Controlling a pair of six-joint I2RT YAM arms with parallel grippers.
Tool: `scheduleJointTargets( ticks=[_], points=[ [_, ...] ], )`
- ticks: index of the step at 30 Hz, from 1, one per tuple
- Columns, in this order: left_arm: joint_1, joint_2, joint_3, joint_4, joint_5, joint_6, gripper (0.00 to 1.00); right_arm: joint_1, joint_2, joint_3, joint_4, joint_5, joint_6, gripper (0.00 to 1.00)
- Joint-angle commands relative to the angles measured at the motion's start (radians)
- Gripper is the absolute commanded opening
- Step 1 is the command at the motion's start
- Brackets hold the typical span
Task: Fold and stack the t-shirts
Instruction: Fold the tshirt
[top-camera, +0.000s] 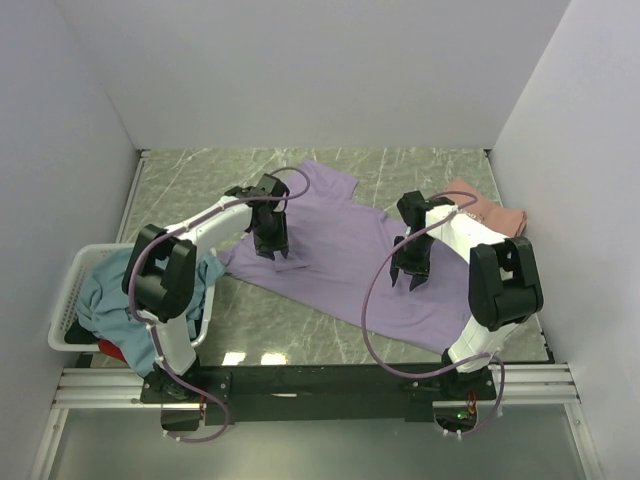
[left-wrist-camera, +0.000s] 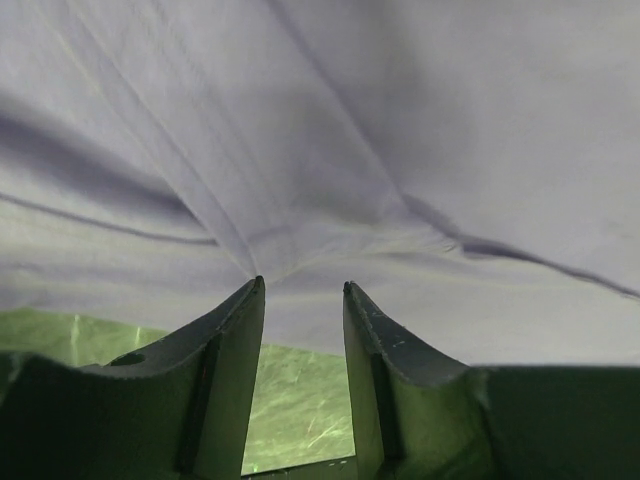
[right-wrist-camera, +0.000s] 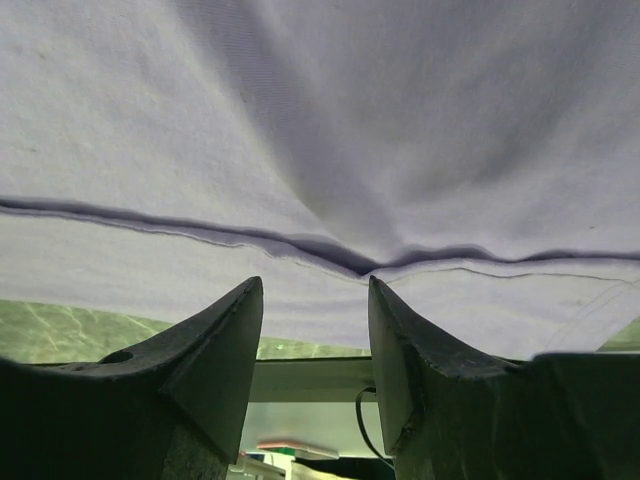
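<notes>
A lavender-purple t-shirt (top-camera: 340, 250) lies spread out on the table, and it fills both wrist views (left-wrist-camera: 330, 130) (right-wrist-camera: 320, 110). My left gripper (top-camera: 283, 262) points down at the shirt's left part, near its edge. Its jaws stand apart, with the fingertips against puckered cloth (left-wrist-camera: 303, 287). My right gripper (top-camera: 412, 282) points down at the shirt's right part. It is also open, with its tips at a fold line near the hem (right-wrist-camera: 315, 282). Nothing is pinched between either pair of fingers.
A salmon-pink shirt (top-camera: 490, 212) lies bunched at the back right by the wall. A white slatted basket (top-camera: 62, 320) at the left edge holds a teal-blue shirt (top-camera: 105, 295) with red cloth (top-camera: 112, 350) beneath it. The green marbled table (top-camera: 200, 180) is walled on three sides.
</notes>
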Motion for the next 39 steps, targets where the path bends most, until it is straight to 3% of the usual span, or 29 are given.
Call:
scheduleJointTargets(
  ticks=[1,9,23,25,29,34,37,39],
  points=[
    [-0.016,-0.002,-0.022,-0.032,-0.054,-0.028,0.43,0.005,-0.031,-0.03,0.005,-0.009,0.007,0.54],
    [-0.021,0.035,-0.03,-0.056,-0.104,-0.042,0.44,0.002,-0.036,-0.043,0.011,-0.006,0.001,0.54],
    [-0.021,0.075,-0.045,0.043,-0.028,-0.033,0.44,0.001,-0.046,-0.047,0.019,-0.011,0.009,0.54],
    [-0.021,0.077,-0.039,0.056,-0.014,-0.039,0.4,0.002,-0.05,-0.049,0.014,-0.008,0.01,0.54],
    [-0.021,0.093,-0.012,0.048,-0.009,-0.037,0.23,0.002,-0.053,-0.049,0.011,-0.005,0.01,0.54],
    [-0.021,0.089,0.024,0.011,-0.037,-0.026,0.14,0.001,-0.053,-0.046,0.011,-0.001,0.01,0.54],
    [-0.021,0.09,0.051,-0.006,-0.041,-0.017,0.17,0.002,-0.05,-0.047,0.011,-0.005,0.012,0.54],
    [-0.021,0.103,0.064,-0.013,-0.038,-0.014,0.25,0.001,-0.048,-0.046,0.011,-0.006,0.01,0.54]
  ],
)
